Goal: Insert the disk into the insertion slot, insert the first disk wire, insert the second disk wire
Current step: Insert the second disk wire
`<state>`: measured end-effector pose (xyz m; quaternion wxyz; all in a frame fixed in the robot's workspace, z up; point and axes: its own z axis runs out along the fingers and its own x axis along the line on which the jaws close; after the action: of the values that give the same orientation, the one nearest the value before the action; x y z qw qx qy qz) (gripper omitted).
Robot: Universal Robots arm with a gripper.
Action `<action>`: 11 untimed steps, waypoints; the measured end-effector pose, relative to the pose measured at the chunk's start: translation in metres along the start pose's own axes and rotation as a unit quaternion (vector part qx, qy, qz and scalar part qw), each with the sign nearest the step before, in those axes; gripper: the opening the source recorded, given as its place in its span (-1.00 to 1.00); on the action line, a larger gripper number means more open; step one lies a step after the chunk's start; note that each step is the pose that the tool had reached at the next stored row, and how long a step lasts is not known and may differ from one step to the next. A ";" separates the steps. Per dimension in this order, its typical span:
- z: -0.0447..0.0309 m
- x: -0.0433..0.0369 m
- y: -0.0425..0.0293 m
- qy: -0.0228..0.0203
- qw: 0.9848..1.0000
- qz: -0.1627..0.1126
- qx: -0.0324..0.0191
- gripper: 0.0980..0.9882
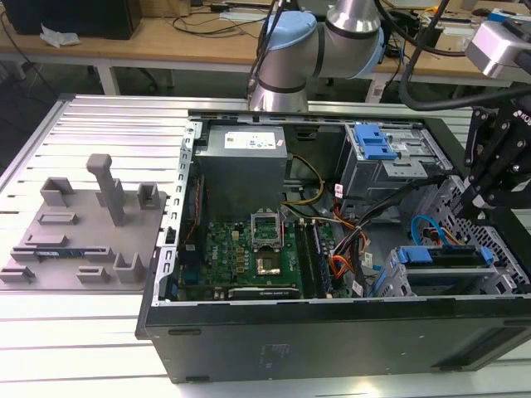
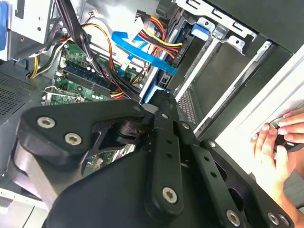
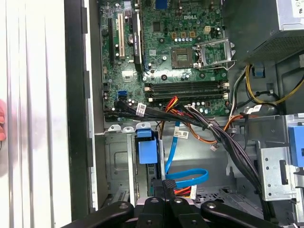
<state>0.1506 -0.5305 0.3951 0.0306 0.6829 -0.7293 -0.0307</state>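
Jaws stand narrow: in the first wrist view the gripper (image 3: 167,192) appears pinched on the black plug (image 3: 169,183) of the blue wire (image 3: 187,176), though the contact itself is partly masked by the fingers.

Exterior view, its left to its right:
- Grey fixture plate (image 1: 83,224) lies outside the case, well apart from the work. No concern.
- Motherboard (image 1: 249,249) occupies the case floor, with loose wire bundles (image 1: 348,249) running across towards the drive bays.
- Disk (image 1: 444,259) sits in the slot (image 1: 398,286), and its blue handle faces into the case. Insertion is judged complete.
- The gripper hangs over the disk, at the case's far end.

Assessment: the step in hand is judged to be the first wire.
- The plug must meet the disk's connector square and level. Any tilt risks a jam or a bent contact.
- The wire loops just beside the plug. The loop needs slack, and it must not catch on the neighbouring bundle.
- The push should run straight along the connector's axis, with the grip kept firm so the plug does not rotate.

A person's hand (image 2: 278,142) rests on the table just outside the case wall. It should keep clear of the arm.
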 end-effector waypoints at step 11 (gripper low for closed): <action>-0.0001 -0.0008 0.0025 0.000 1.000 0.000 0.000 -0.98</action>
<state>0.1481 -0.5295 0.3954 0.0307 0.6829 -0.7292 -0.0306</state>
